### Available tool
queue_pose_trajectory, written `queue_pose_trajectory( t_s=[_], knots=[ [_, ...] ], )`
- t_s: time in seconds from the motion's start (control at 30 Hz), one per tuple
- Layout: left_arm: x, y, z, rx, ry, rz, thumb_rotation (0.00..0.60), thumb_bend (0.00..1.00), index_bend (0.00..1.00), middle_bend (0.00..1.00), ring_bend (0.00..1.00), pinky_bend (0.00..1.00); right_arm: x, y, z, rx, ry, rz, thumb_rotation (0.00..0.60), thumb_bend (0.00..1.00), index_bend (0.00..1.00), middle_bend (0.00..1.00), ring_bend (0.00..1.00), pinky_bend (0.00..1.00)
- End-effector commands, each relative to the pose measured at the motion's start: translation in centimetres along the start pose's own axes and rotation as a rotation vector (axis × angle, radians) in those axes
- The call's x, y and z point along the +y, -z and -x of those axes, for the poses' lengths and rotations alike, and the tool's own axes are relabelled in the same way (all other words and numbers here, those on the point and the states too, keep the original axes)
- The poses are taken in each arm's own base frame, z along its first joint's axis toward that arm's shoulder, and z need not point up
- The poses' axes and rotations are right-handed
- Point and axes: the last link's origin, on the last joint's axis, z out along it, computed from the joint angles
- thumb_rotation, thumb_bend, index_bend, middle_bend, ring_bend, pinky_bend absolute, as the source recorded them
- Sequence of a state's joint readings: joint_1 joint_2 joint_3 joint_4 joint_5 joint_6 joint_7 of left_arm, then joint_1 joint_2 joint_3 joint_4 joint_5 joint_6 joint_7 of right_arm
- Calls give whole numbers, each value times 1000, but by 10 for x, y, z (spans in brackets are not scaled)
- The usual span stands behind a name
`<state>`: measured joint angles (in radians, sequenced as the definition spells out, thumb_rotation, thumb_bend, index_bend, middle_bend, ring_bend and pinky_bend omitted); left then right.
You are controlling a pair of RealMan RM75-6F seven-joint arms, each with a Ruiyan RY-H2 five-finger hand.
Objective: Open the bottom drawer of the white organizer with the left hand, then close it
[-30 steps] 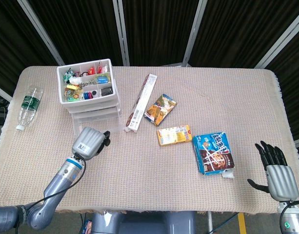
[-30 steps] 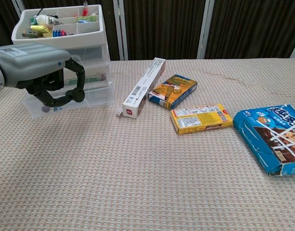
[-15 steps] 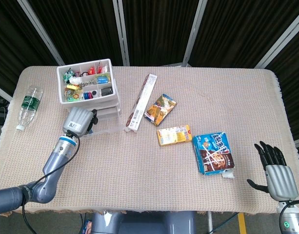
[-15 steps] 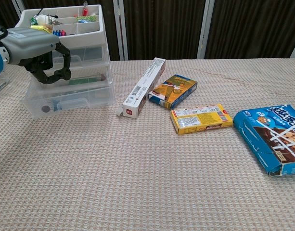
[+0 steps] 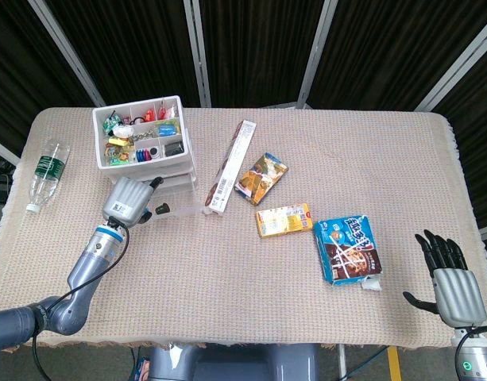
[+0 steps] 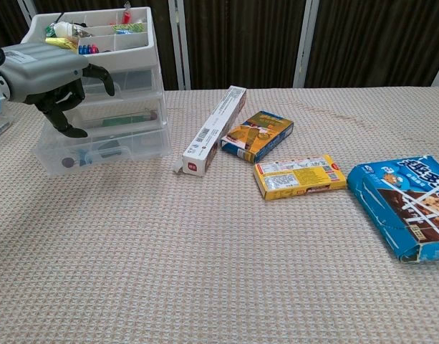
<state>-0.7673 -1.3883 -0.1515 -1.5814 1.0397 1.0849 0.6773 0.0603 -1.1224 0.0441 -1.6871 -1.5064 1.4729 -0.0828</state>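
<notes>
White organizer (image 6: pixel 104 86) at the bench's (image 5: pixel 307 317) far left corner, and its bottom drawer (image 6: pixel 97 149) juts forward of the two above it, so the opening half looks done while the closing push remains. Left hand (image 6: pixel 51 72) hovers just in front of the stack, level with the upper drawers, fingers (image 6: pixel 65 122) loosely curled and spread, gripping nothing. The drawer front sits directly below and slightly ahead of those fingers, apart from them (contact cannot be confirmed from the head view). Right hand (image 5: pixel 454 286) waits far off at the opposite near edge, fingers apart, empty. Judged next: drop lower and press the drawer home.
</notes>
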Motion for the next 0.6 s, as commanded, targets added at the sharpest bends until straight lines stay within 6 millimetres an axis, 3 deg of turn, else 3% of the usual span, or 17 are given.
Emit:
queue_pose_trajectory(
  t_s=[0.03, 0.17, 0.2, 0.3, 0.37, 0.43, 0.6],
  knots=[
    [0, 19, 0, 58, -33, 50, 600, 208, 277, 575, 553, 520, 0, 0, 0, 1, 1, 1, 600, 8, 52, 0, 0, 0],
    [3, 44, 0, 137, -103, 132, 600, 246, 294, 369, 398, 434, 0, -1, 0, -1, 2, 1, 600, 7, 52, 0, 0, 0],
    [5, 57, 3, 178, -157, 189, 600, 321, 292, 326, 352, 421, 0, -1, 1, -2, 3, 2, 600, 7, 52, 0, 0, 0],
    [4, 78, 11, 239, -277, 299, 600, 769, 269, 199, 181, 372, 0, -1, 1, 1, 5, 3, 600, 7, 52, 0, 0, 0],
    [1, 88, 21, 229, -348, 352, 600, 948, 239, 149, 117, 316, -1, -1, 1, 2, 7, 4, 600, 7, 52, 0, 0, 0],
    [0, 94, 27, 206, -392, 383, 600, 999, 224, 108, 73, 255, -1, 0, 1, 2, 8, 4, 600, 7, 52, 0, 0, 0],
    [-3, 101, 39, 148, -545, 473, 600, 1000, 194, 37, 2, 149, -1, 0, 1, 2, 11, 9, 600, 7, 53, 0, 0, 0]
  ],
)
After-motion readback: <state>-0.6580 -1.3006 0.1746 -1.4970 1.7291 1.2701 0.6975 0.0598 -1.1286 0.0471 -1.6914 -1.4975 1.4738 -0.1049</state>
